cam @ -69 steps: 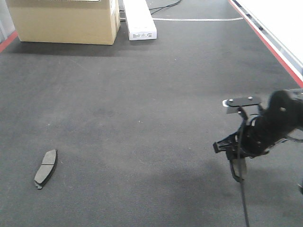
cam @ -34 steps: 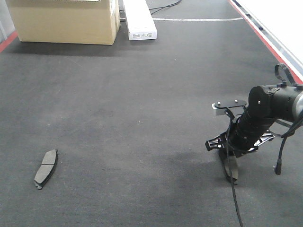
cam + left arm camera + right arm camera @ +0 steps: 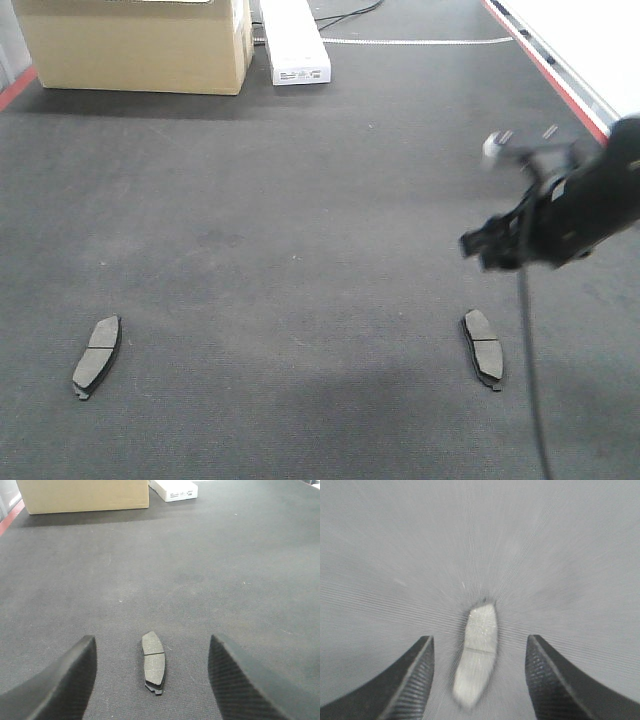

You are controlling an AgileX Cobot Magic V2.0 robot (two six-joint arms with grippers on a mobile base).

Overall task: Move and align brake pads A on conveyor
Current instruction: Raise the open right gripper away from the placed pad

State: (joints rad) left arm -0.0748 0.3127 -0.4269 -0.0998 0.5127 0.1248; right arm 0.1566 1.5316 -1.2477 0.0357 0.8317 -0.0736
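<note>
Two brake pads A lie flat on the dark conveyor (image 3: 300, 200). One pad (image 3: 97, 355) rests at the front left, and the left wrist view shows it (image 3: 153, 662) on the belt between and below my open left gripper (image 3: 152, 641). The other pad (image 3: 483, 347) lies at the front right. My right gripper (image 3: 487, 248) hangs blurred above and behind it, holding nothing. In the right wrist view that pad (image 3: 479, 652) shows as a blurred pale oblong below the open right gripper (image 3: 478, 639). The left arm is out of the front view.
A cardboard box (image 3: 135, 45) and a long white box (image 3: 293, 40) stand at the belt's far end. A red stripe (image 3: 560, 80) runs along the right edge, with a white surface (image 3: 590, 30) beyond it. A black cable (image 3: 528, 360) hangs from the right arm.
The right gripper, low on the belt with a pad, has let it go and risen up and to the right. That pad now lies flat. The left pad has not moved.
</note>
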